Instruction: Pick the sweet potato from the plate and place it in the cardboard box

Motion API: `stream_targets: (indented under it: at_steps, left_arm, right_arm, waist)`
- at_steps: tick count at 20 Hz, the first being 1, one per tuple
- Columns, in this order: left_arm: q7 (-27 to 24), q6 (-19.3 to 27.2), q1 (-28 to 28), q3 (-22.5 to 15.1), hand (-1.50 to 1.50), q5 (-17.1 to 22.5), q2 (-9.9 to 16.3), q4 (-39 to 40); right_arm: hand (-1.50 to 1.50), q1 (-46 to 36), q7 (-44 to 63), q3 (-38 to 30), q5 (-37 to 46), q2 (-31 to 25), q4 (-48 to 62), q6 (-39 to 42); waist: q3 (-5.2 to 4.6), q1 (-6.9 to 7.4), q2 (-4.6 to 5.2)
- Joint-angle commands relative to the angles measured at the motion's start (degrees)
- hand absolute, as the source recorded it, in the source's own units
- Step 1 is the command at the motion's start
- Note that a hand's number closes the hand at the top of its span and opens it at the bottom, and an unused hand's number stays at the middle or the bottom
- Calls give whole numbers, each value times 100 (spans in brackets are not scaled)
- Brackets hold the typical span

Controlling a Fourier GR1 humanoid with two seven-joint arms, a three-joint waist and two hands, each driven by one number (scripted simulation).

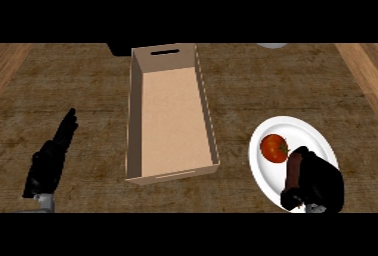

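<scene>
The right hand (319,182) curls around the brown sweet potato (294,172), hiding its right side, on the white plate (260,172) beside a tomato (275,148), right of the cardboard box (171,112); the left hand (52,157) rests straight-fingered at near left.

One plate (275,127), box (171,115), tomato (275,148), perhaps sweet potato (294,172)

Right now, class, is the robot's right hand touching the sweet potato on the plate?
Touching. The head view shows the right hand curled against the sweet potato, no gap between them, on the plate.
</scene>
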Motion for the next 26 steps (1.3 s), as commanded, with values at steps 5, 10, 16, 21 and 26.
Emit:
stream_targets:
  at_steps: [5, 10, 16, 21, 26]
  left_arm:
    - [348, 43, -303, -2, 0, -88, -45, -111]
    - [52, -102, -300, 216, 0, 19, 70, 251]
    - [-142, -138, -86, 134, 0, -3, 6, 218]
    - [400, -133, -254, 60, 0, -27, -59, -313]
    - [178, 92, -422, -107, 0, -342, -289, 190]
  right_arm:
    - [150, 940, 1754, 2016, 2195, 832, -1594, 136]
    - [150, 777, 1588, 2554, 2500, 1168, -2804, 475]
    - [150, -364, 1185, 2742, 2191, 1248, -3055, -281]
    - [150, -2016, 1749, 2546, 1354, 1252, -2394, -343]
    - [150, -3596, 2485, 2244, 697, 1252, -1706, -231]
  waist:
    - [10, 15, 15]
    - [10, 41, 26]
    - [12, 107, 34]
    - [13, 169, 53]
    - [7, 163, 60]
